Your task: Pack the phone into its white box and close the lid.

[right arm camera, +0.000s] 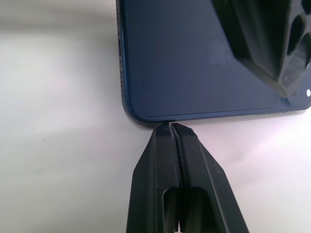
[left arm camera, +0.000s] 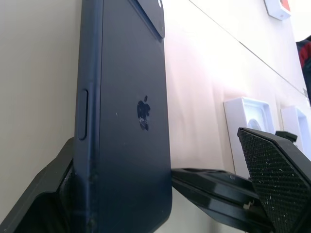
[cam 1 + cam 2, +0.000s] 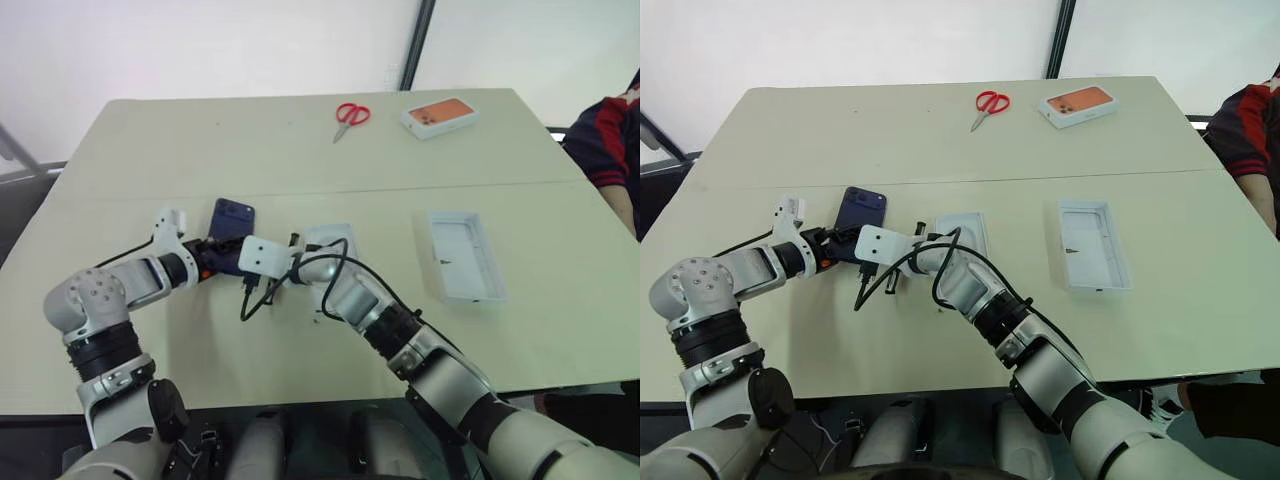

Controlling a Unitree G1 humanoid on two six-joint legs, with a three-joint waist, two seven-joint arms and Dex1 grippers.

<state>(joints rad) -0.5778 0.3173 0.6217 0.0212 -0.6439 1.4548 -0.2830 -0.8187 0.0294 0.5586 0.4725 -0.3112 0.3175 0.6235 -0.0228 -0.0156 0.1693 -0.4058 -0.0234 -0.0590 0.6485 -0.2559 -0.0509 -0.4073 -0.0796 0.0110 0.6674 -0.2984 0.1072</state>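
The dark navy phone (image 3: pixel 233 213) lies back up on the table, left of centre, with its camera cluster at the far end. My left gripper (image 3: pixel 225 255) is open around the phone's near end. One of its fingers (image 2: pixel 272 179) stands clear of the phone's side, and the other lies against the opposite edge. My right gripper (image 1: pixel 171 128) is shut on nothing, its tip touching the phone's (image 1: pixel 194 58) edge near a corner. One shallow white tray (image 3: pixel 335 238) sits partly behind my right arm, and another (image 3: pixel 465 255) lies further right. I cannot tell which is the white box and which the lid.
Red-handled scissors (image 3: pixel 351 114) and an orange-faced white box (image 3: pixel 438 116) lie at the table's far side. A black cable (image 3: pixel 262 295) loops off my right wrist over the table. A person's sleeve (image 3: pixel 610 135) shows at the right edge.
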